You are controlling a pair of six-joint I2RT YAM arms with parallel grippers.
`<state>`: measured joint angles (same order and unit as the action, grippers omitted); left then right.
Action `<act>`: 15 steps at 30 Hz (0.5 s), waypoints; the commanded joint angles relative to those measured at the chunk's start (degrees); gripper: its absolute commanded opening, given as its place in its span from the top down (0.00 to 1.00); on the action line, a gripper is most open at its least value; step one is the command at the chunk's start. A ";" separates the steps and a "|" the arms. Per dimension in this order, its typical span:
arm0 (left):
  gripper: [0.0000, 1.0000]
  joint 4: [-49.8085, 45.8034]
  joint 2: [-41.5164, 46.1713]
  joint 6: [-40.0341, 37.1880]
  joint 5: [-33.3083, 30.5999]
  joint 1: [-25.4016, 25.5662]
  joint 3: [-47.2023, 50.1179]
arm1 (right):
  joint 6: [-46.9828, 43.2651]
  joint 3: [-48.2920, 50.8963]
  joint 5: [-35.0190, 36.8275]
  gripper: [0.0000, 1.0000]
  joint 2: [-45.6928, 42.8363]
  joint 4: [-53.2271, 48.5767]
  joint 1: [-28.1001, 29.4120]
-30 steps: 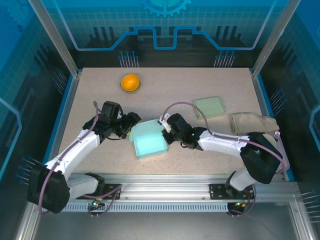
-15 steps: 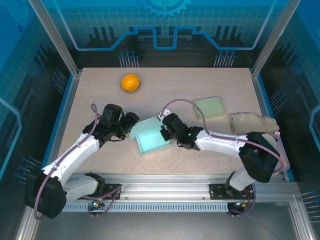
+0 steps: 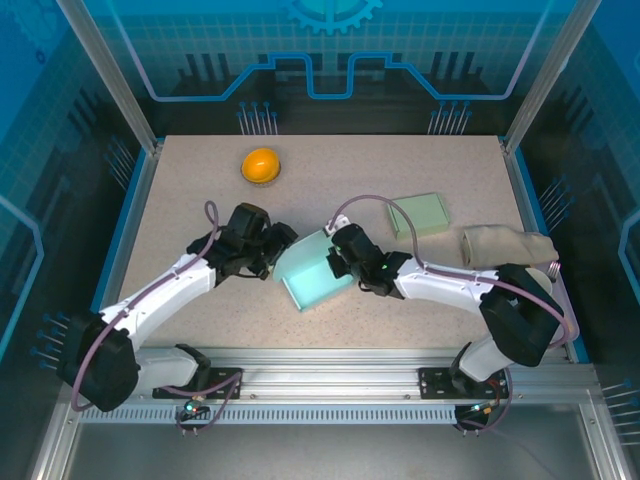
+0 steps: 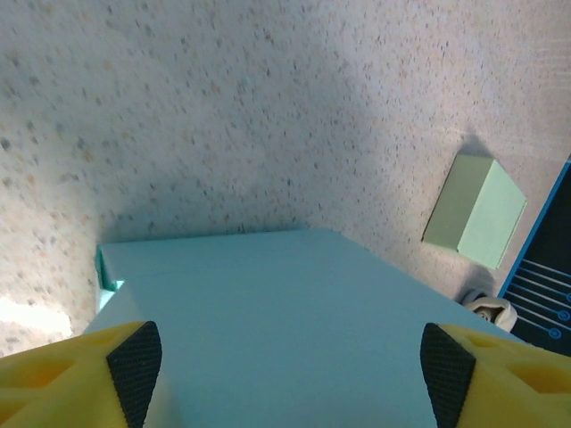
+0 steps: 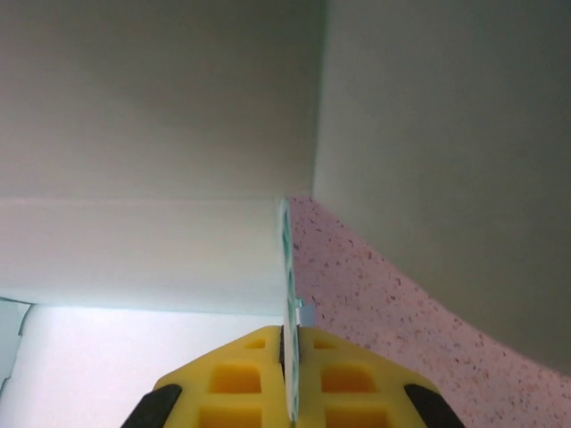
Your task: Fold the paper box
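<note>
Since the right gripper (image 5: 287, 343) is pinched shut on a thin upright wall of the paper box (image 3: 318, 275), I judge that this grip is the anchor for the fold. It needs to be firm but not hard enough to crease the sheet between the yellow fingers.

The left gripper (image 4: 287, 357) stands wide and grips nothing. Its 2 black pads (image 4: 134, 361) sit on either side of the box's flat teal panel. In the top view it sits just beside the box's left edge, with the right gripper at the opposite edge.

The box lies near the middle of the table (image 3: 170, 200), turned askew between the 2 arms.

To do this step well, the left pads should probably meet the panel flat and push along the crease, not across it, while the right pinch resists the push. Paper this light is likely to slide or buckle, so a slow, even push is the safer choice.

An orange ball (image 3: 260, 164), a pale green pad (image 3: 418, 213) and a rolled cloth (image 3: 505, 245) lie well apart from the work.
</note>
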<state>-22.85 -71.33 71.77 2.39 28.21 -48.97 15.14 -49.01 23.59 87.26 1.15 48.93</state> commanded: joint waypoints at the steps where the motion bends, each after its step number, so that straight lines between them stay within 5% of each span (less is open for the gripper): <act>1: 0.20 -3.02 -0.73 7.59 -1.78 1.74 -1.23 | 2.68 1.83 0.62 1.00 -1.92 2.54 0.49; 5: 0.19 -4.16 -0.66 11.76 -3.00 3.21 -1.78 | 4.59 4.05 2.82 1.00 -3.00 3.05 1.77; 11: 0.13 -15.75 1.91 3.04 -12.14 2.70 -8.19 | 3.60 5.58 5.01 1.00 -6.19 2.28 1.20; 15: 0.01 -12.17 2.00 -2.57 -1.37 -2.32 -7.40 | 1.86 6.37 4.39 1.00 -9.03 1.93 -0.65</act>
<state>-33.17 -69.87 74.59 -3.53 28.86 -55.79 17.78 -43.27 26.61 81.06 2.11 49.65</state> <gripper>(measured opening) 0.984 0.049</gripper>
